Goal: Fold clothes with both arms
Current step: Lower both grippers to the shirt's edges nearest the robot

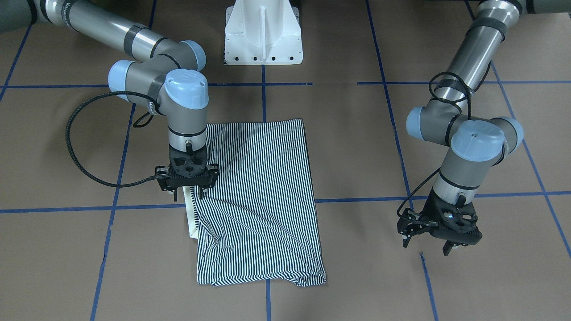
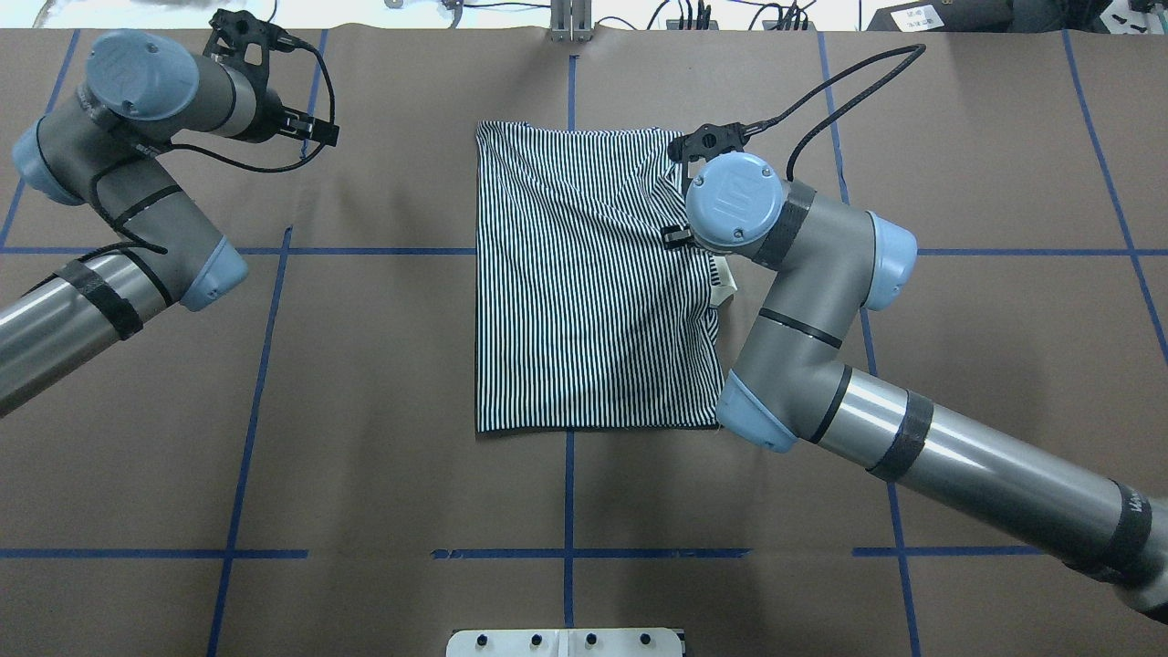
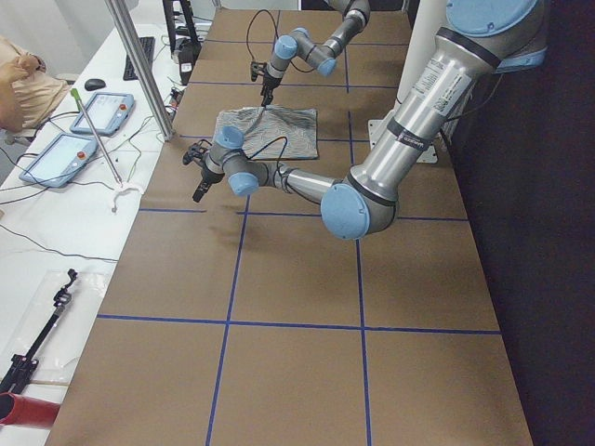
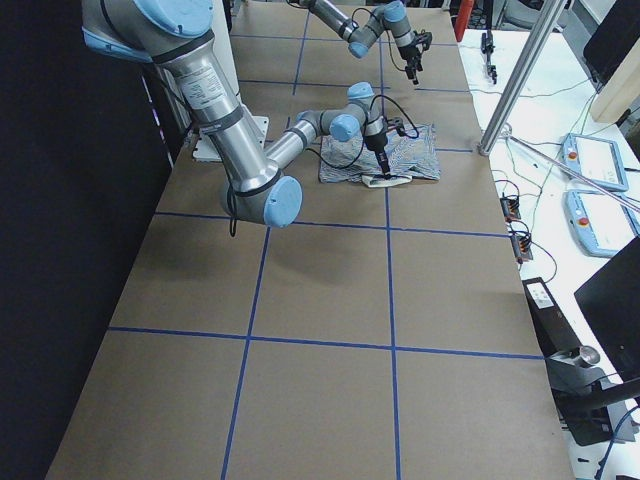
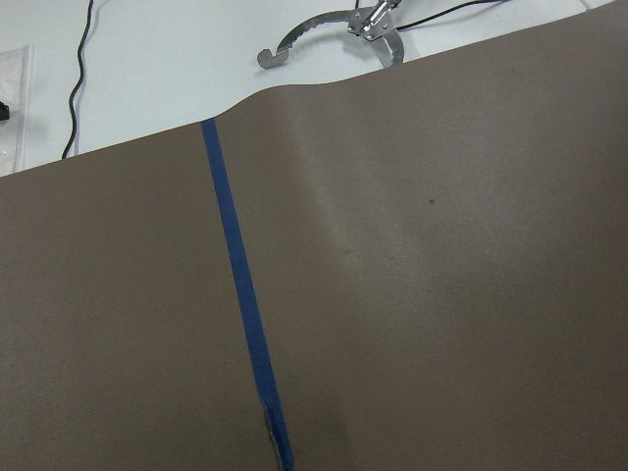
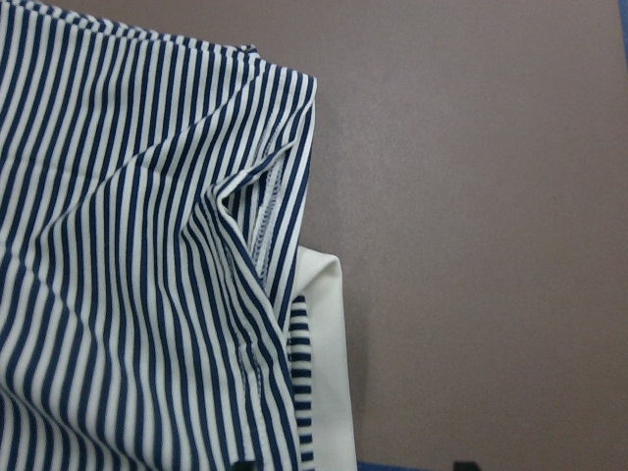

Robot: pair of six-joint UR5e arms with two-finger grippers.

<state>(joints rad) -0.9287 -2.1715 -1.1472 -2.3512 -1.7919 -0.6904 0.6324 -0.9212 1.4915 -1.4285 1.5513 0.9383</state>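
The striped shirt (image 1: 263,200) lies in the middle of the table (image 1: 357,147), and it looks well along: no sleeves are showing, and it is one compact rectangle with fairly straight long edges. It isn't tidy yet, though. A cream collar (image 1: 192,225) pokes out from under the stripes on the right arm's side, the end farthest from the robot is puckered, and a long crease runs across the top layer. By my reading, a final fold in half, or at least tucking that collar in, is left to do.

On to the grippers. The right gripper (image 1: 188,195) points down at a slant over the shirt's edge, just above the collar. Its fingers are spread, with the hem between them and nothing pinched. Whether the tips touch the cloth, I cannot tell.

The left gripper (image 1: 426,244) is well apart from the shirt, over bare brown table. Its fingers are spread too and it holds nothing. Its wrist view shows tabletop, a blue tape line (image 5: 240,294), and the white bench beyond with a metal tool and cables.
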